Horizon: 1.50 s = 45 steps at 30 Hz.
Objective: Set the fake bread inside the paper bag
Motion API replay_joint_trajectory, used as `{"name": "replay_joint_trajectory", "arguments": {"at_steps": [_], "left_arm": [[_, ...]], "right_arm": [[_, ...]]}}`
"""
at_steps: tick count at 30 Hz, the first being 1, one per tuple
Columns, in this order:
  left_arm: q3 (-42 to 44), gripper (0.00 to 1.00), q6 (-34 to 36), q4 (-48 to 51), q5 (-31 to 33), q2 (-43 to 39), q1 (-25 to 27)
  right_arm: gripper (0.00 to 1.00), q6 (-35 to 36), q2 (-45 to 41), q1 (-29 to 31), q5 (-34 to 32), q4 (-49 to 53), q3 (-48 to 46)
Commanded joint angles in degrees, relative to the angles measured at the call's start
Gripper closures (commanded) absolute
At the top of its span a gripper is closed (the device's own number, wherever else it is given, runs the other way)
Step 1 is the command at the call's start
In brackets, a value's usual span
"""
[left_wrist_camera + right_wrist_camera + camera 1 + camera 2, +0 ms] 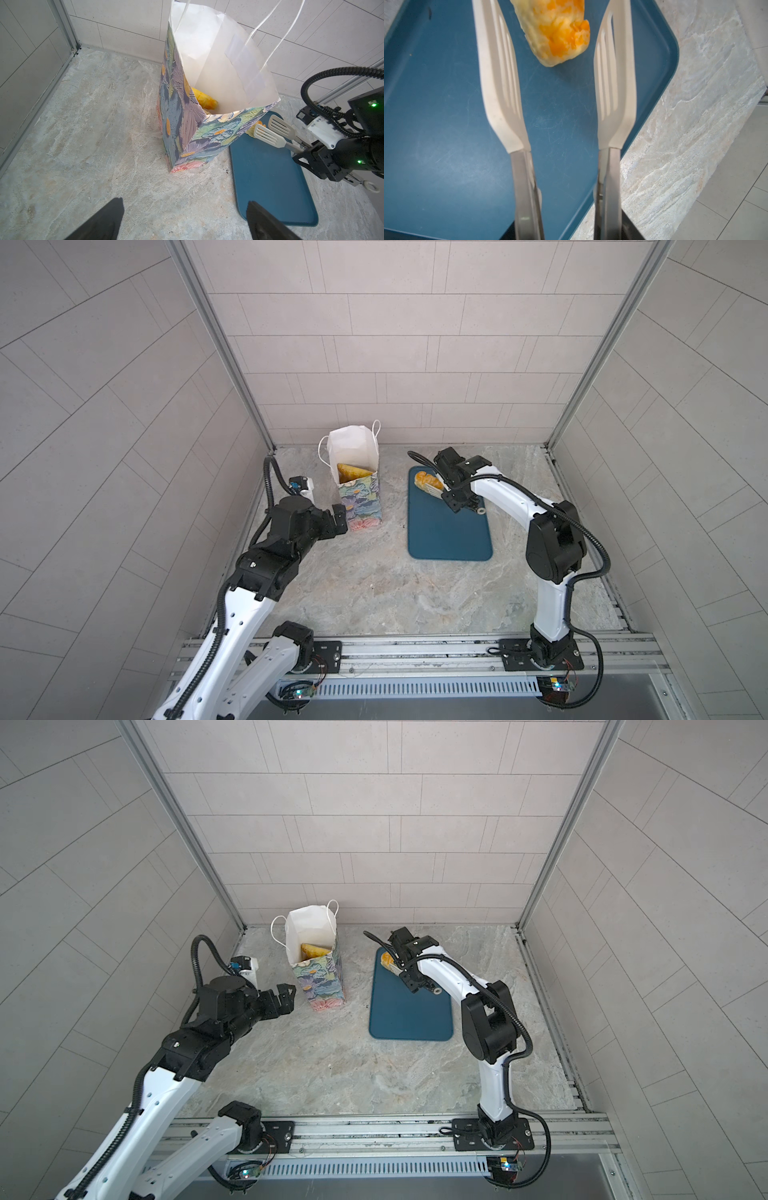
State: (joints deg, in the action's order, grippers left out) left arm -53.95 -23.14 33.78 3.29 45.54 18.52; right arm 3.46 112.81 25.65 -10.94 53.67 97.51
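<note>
Marble tabletop [374, 593], tiled walls [395, 344]; left end effector [286, 997] released; right end effector [301, 152] grasping tongs [496, 93].

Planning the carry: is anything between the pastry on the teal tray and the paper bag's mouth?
Nothing visible. The pastry lies between the open tongs on the teal tray; bare counter separates it from the paper bag, whose mouth gapes open. The left gripper sits on the bag's other side.

Teal tray [449, 531] flat on the marbled table [374, 593]; slotted tongs [492, 89] (blades apart) above the tray's far end; pale tiled walls [395, 344] behind.
</note>
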Motion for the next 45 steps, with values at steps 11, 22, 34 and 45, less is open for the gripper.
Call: {"name": "replay_joint_trajectory", "arguments": {"at_steps": [11, 22, 34, 45], "left_arm": [[0.07, 0.0, -0.82, 0.47, 1.02, -0.09, 0.28], [-0.27, 0.0, -0.9, 1.1, 1.19, 0.26, 0.28], [-0.89, 0.0, -1.39, 1.1, 0.93, 1.31, 0.26], [-0.77, 0.0, -1.42, 0.94, 0.89, 1.43, 0.25]], "right_arm": [[0.45, 5.79, 1.68, -2.05, -1.64, -4.8, -0.38], [0.44, 9.27, 4.38, -3.24, 3.43, -3.84, 2.24], [0.44, 11.47, 8.2, -3.49, 5.93, -3.64, 5.93], [0.44, 12.63, 8.31, -2.97, 6.98, -3.37, 5.26]]}}
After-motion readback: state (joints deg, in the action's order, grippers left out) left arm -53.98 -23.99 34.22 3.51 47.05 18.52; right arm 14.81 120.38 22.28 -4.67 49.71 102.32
